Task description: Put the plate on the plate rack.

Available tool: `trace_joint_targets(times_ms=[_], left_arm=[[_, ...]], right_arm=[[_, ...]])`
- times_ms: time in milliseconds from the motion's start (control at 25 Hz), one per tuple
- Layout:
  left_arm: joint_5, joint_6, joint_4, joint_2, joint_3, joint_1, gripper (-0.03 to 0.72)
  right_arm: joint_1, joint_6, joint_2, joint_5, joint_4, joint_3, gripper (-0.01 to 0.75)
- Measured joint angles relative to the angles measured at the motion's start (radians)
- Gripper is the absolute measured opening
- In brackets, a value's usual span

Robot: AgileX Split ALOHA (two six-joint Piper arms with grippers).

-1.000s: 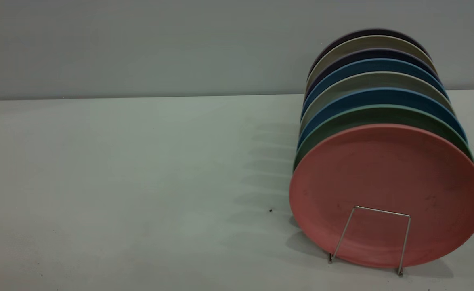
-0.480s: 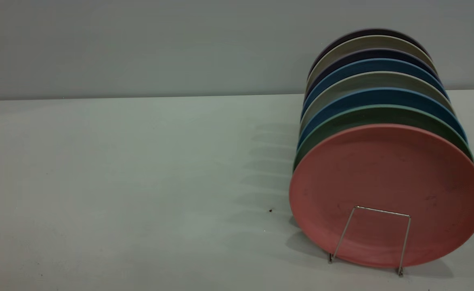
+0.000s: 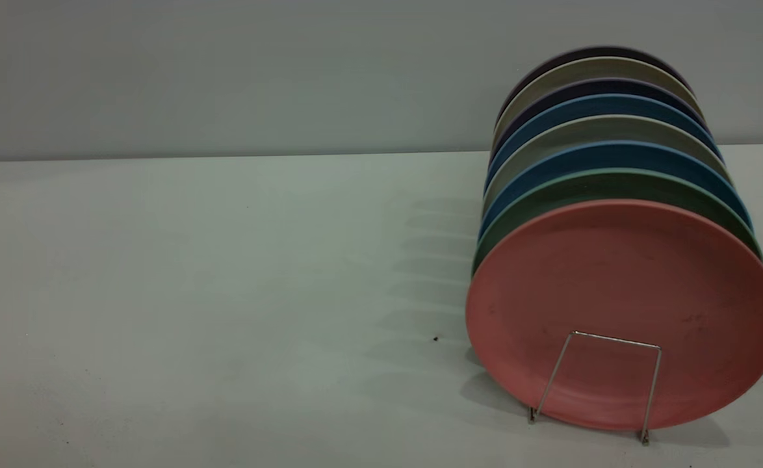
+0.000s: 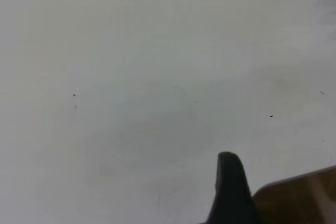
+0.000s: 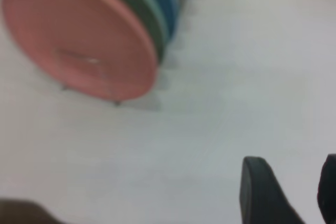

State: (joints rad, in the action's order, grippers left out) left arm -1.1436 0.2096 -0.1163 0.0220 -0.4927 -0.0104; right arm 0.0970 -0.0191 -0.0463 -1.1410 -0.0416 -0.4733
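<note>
The round salmon-pink matte plate (image 3: 622, 312) stands upright at the front of the thin silver wire rack (image 3: 606, 383). My right gripper (image 5: 294, 192) is released, above the white table (image 3: 193, 292); left fingers: cannot tell.

We see the plate (image 3: 622, 286), round, salmon-pink and matte, standing on edge and leaning back at the front of the row in the plate rack (image 3: 606, 383), one thin silver wire loop of which rises upright across its lower face.
</note>
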Motion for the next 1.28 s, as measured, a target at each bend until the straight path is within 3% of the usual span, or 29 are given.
trace_joint_targets(times_ms=[240, 1280], left_arm=[[0.0, 0.0, 0.0, 0.0, 0.0, 0.0, 0.53], [-0.002, -0.007, -0.017, 0.0, 0.0, 0.0, 0.53]], right_arm=[[-0.126, 0.0, 0.039, 0.0, 0.0, 0.0, 0.279], [-0.13, 0.0, 0.063, 0.0, 0.0, 0.0, 0.279]])
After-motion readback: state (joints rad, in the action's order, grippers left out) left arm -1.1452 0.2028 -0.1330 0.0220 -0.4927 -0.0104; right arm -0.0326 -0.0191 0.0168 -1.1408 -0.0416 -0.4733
